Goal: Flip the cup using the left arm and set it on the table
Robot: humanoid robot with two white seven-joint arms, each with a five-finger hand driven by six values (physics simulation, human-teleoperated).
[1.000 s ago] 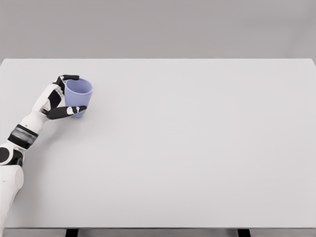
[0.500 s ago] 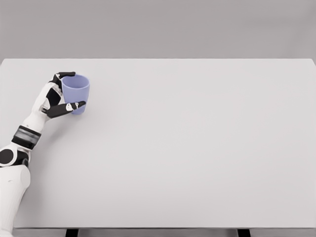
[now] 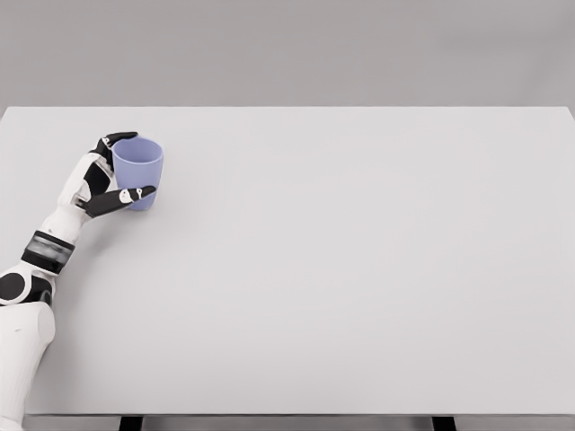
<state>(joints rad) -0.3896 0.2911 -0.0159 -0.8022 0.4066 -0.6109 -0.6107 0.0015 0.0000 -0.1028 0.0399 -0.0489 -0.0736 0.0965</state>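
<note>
A lavender-blue cup [image 3: 138,171] stands upright on the white table [image 3: 341,269] near its left side, open end up. My left hand [image 3: 115,169] wraps it from the left, thumb across the lower front and fingers curled behind the rim. The cup's base looks to be resting on the tabletop. My white left arm runs down to the lower left corner. The right arm does not show.
The table's far edge runs along the top at about a quarter of the picture's height; its near edge lies at the bottom. A grey wall is behind.
The cup has gone from slightly tilted to upright and shifted a little left with my hand. Since half a second ago almost nothing has moved.
</note>
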